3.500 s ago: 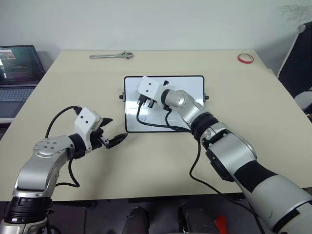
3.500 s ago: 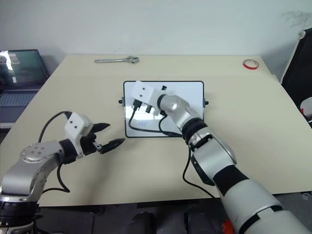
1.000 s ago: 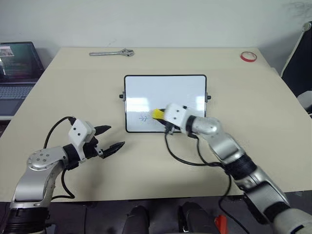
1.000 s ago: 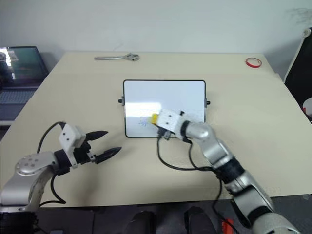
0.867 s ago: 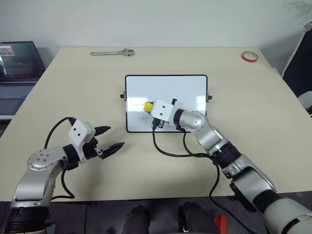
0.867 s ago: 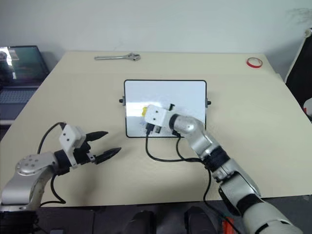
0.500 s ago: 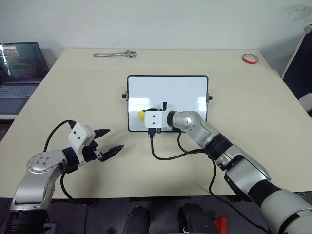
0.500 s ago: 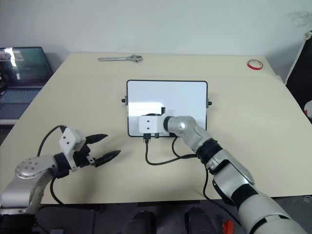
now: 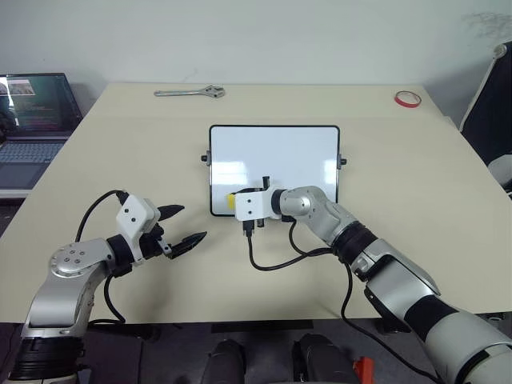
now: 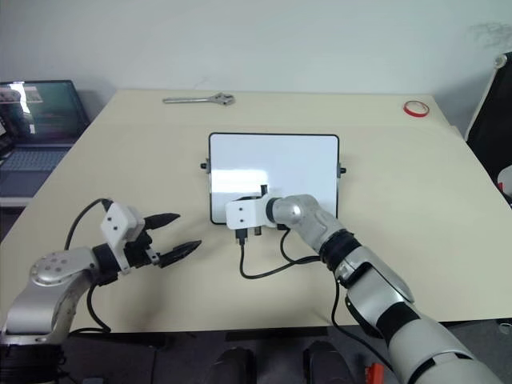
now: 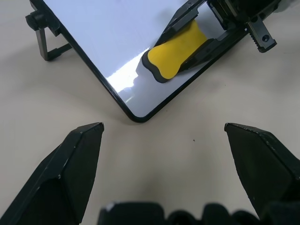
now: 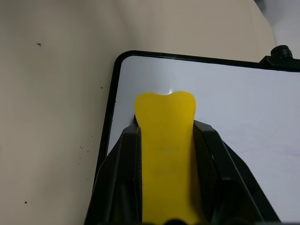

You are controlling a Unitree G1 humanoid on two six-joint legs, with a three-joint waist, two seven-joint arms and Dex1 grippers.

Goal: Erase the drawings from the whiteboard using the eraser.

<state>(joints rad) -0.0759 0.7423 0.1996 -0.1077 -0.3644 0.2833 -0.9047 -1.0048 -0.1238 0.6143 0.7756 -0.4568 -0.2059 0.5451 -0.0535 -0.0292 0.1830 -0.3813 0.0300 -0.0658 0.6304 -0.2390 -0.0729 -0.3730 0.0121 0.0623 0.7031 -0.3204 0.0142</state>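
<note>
Beige surface [image 9: 120, 152] carries the whiteboard [image 9: 276, 152], now looking clean of drawings. Right gripper [image 12: 165, 136] has its fingers clamped on the eraser [image 11: 176, 51], pressed at the board's near left corner; left gripper [image 9: 182, 226] waits with fingers apart. Little seems left.

Whiteboard [image 9: 276, 156] glossy white, thin black frame; eraser [image 11: 176, 51] matt yellow, smooth; table [image 9: 120, 160] matt beige; wrench [image 9: 190, 93] bare metal.
</note>
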